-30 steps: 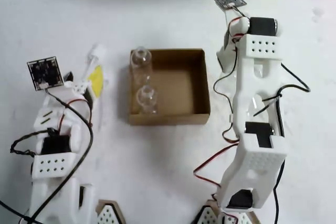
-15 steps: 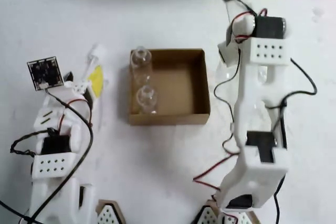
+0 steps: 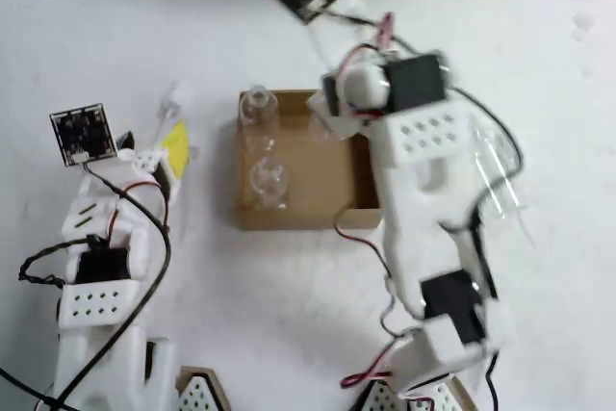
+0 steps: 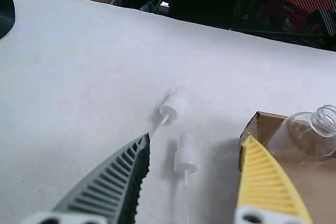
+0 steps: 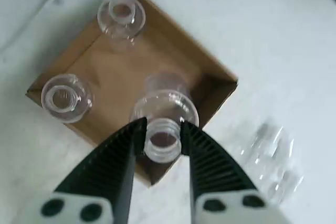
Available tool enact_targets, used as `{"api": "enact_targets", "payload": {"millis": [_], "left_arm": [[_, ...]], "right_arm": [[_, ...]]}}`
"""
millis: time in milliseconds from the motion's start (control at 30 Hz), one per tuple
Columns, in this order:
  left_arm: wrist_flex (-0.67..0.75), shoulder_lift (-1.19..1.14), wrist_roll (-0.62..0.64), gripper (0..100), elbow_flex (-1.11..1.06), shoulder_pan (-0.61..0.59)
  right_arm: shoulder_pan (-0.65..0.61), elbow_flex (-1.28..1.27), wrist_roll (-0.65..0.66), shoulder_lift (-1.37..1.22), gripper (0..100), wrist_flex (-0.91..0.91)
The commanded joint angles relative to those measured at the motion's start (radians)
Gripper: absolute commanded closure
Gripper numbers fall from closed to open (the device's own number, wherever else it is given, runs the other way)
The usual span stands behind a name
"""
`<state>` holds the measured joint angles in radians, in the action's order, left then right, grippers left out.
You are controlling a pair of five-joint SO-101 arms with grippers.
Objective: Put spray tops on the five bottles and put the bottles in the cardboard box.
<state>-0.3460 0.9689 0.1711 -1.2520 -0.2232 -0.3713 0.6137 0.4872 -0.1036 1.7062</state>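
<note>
Right arm swung from table's far right edge over to the cardboard box (image 3: 318,166). Right claw (image 5: 161,129) is pinched on neck of a clear bottle (image 5: 165,106), no spray top, hanging over box's far-right part. Two uncapped bottles (image 3: 258,108) stand by box's left wall, so no. 3 prob goes in uncapped too. Left arm hasn't budged, left claw (image 4: 197,140) wide over loose spray tops (image 4: 185,156) on the table.

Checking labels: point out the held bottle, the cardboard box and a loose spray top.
held bottle (image 5: 165,106), right wrist view, clear shoulder.
cardboard box (image 5: 142,51), right wrist view, bare floor.
spray top (image 4: 185,156), left wrist view, white cap.
</note>
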Motion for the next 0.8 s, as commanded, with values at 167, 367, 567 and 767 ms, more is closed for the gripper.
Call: {"api": "enact_targets", "payload": {"millis": [167, 367, 567, 767], "left_arm": [[0.029, 0.025, -0.011, 73, 0.005, 0.007], [0.029, 0.025, -0.011, 73, 0.005, 0.007], [0.029, 0.025, -0.011, 73, 0.005, 0.007], [0.029, 0.025, -0.011, 73, 0.005, 0.007]], "right_arm": [[-0.027, 0.06, 0.006, -0.191, 98.3, -0.007], [-0.073, 0.061, 0.005, -0.232, 98.3, -0.005], [-0.096, 0.061, -0.023, -0.237, 98.3, -0.025], [-0.082, 0.061, -0.021, -0.237, 98.3, -0.044]]}}
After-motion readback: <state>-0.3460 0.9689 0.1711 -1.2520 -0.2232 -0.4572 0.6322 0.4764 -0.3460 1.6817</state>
